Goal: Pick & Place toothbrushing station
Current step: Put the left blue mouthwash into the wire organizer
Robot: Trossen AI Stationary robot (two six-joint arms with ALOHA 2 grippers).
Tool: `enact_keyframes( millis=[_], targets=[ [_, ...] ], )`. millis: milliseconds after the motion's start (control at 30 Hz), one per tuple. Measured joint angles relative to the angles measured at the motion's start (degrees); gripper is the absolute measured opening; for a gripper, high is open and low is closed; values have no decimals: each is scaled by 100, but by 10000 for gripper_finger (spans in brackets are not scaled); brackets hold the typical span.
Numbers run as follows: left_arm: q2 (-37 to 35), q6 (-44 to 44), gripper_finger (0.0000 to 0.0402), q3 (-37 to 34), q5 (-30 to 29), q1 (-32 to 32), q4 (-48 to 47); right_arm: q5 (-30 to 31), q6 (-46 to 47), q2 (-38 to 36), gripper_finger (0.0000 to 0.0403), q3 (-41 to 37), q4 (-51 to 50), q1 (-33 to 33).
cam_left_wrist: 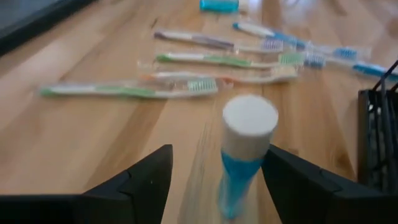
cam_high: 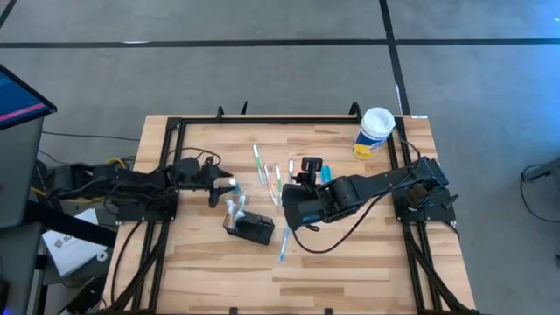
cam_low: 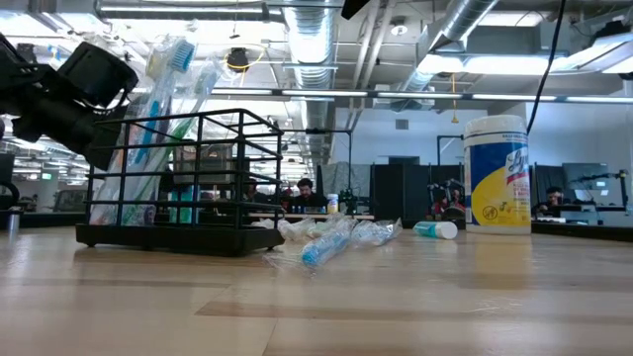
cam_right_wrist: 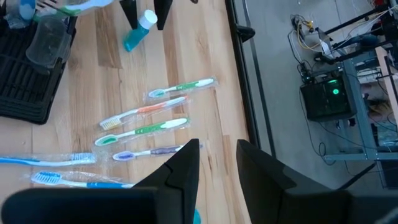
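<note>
Wooden bench (cam_high: 350, 254) – the black wire toothbrushing station (cam_high: 254, 229) sits near its middle. Left gripper (cam_high: 220, 185) is spread wide around a white-capped blue tube (cam_high: 229, 185); right gripper (cam_high: 308, 171) grasps nothing, fingers apart over scattered wrapped toothbrushes (cam_high: 271, 175).

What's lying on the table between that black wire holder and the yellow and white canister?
Several wrapped toothbrushes lie scattered on the wood between the black wire holder and the canister, with the right gripper hovering there too; the high view shows it best.

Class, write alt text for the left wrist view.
A blue toothpaste tube with a white cap stands between the open left end effector fingers. Beyond it, wrapped toothbrushes lie on the wooden table.
</note>
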Motion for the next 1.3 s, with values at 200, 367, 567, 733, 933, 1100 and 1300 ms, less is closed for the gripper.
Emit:
enact_keyframes(
  millis=[200,367,567,733,933,1100,1300],
  targets=[
    [385,-2,232,0,0,-2,201,0,-2,0,98,-1,6,-21],
    [653,-2,231,0,2,-2,419,0,-13,0,98,1,6,-20],
    [980,-4,231,0,4,-2,615,0,-12,0,98,1,21,-20],
    [1314,-24,231,0,4,-2,978,1,-11,0,98,1,33,-20],
    [1718,-24,224,0,4,-2,1457,-2,-11,0,98,0,33,-20],
    [2105,34,194,0,4,-2,1647,-4,-11,0,98,1,33,-18],
    [2468,95,132,0,172,-4,2179,-7,-11,0,98,0,33,-19]
  ],
)
